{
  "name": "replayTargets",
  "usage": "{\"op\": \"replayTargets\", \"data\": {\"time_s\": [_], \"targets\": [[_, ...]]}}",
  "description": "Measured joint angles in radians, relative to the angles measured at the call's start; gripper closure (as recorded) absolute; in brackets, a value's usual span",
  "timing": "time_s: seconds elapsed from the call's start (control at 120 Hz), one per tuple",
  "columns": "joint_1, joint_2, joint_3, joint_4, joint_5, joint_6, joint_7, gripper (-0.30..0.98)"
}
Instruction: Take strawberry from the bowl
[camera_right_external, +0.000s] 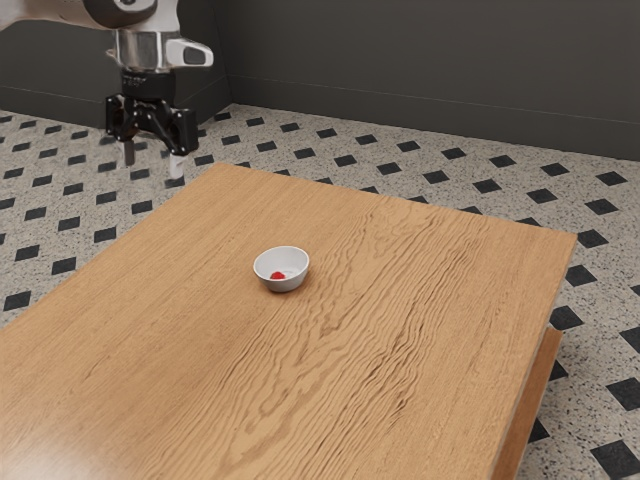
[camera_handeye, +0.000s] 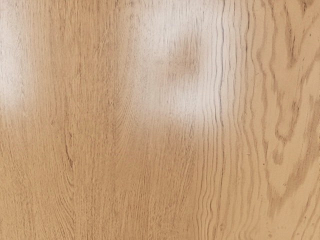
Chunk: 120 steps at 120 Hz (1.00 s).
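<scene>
Jaws wide apart and empty, your gripper (camera_right_external: 152, 162) hangs in the air toward the exterior view's far left, well apart from the bowl (camera_right_external: 288, 284). You'll find the red strawberry (camera_right_external: 278, 276) inside that white bowl, toward the near left of it in the exterior view, and the bowl stands upright on the wooden table (camera_right_external: 400, 330).
</scene>
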Motion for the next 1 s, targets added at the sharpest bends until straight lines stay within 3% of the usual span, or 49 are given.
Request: {"op": "replayTargets", "data": {"time_s": [0.283,0.45,0.608,0.725,1.0], "targets": [[0.01,-0.007,-0.007,-0.001,-0.003,0.211,-0.005,0.0],[-0.13,0.024,-0.014,0.015,0.025,0.305,0.041,0.0],[-0.044,0.136,-0.01,-0.17,0.026,0.518,0.204,0.06],[-0.047,0.263,-0.01,-0.182,0.027,0.649,0.327,0.13],[-0.049,0.356,-0.01,-0.163,0.069,0.813,0.627,0.31]]}}
